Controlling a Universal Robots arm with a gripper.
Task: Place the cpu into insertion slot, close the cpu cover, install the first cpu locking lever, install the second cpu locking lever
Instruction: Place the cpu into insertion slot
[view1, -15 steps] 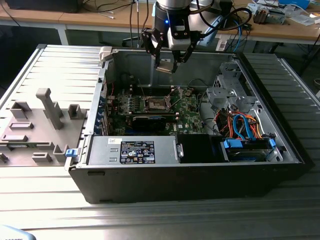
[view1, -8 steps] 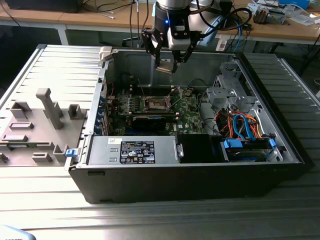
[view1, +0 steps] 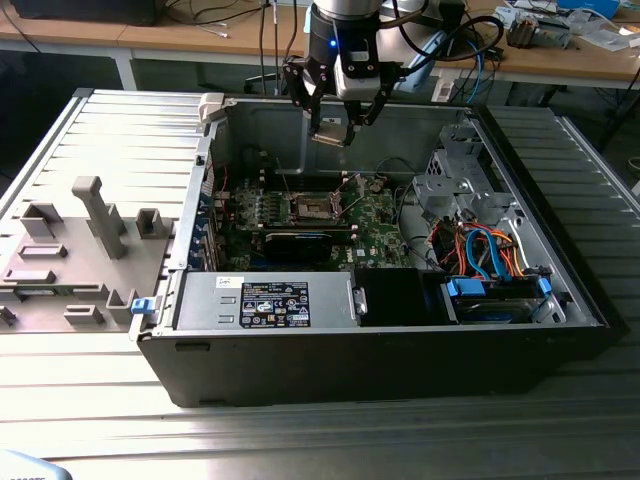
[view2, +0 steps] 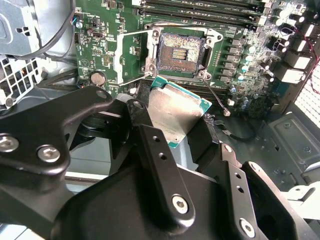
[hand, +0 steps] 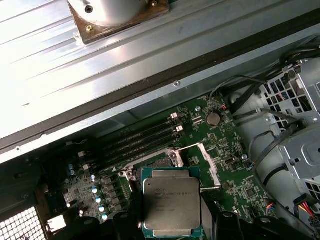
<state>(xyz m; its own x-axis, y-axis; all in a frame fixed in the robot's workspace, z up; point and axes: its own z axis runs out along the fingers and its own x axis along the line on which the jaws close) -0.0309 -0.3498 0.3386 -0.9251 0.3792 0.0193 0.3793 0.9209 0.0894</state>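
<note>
— Where's the cpu (view2: 176, 112)?
— Clamped in my tool (view1: 333, 129), held above the open insertion slot (view2: 180, 50), well clear of it.
— And the cpu cover (view2: 118, 60)?
— Flipped open beside the slot.

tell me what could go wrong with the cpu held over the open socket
The gripper holds the cpu only by its edges above the insertion slot; a slip could drop it on the bare contacts.
In the second wrist view the cpu looks turned relative to the slot, so it may seat skewed.
The cpu cover is open beside the slot; a drifting descent could clip it.
</note>
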